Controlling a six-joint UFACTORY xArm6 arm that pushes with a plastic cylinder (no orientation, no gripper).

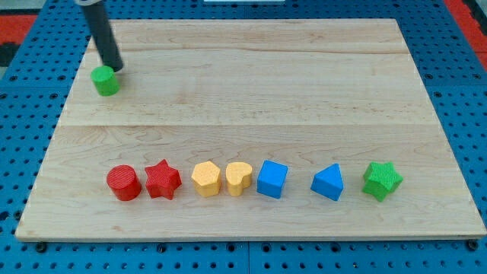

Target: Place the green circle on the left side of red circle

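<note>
The green circle (pixel 106 81) sits near the board's left edge, in the upper part of the view. My tip (pixel 114 66) stands right behind it, touching its upper right side, with the dark rod rising toward the view's top left. The red circle (pixel 123 183) is at the left end of a row of blocks near the view's bottom, well below the green circle.
Right of the red circle stand a red star (pixel 163 180), two yellow blocks (pixel 206 179) (pixel 238 179), a blue cube (pixel 272 180), a blue triangle (pixel 328 183) and a green star (pixel 381 180). The wooden board (pixel 304 84) lies on a blue pegboard.
</note>
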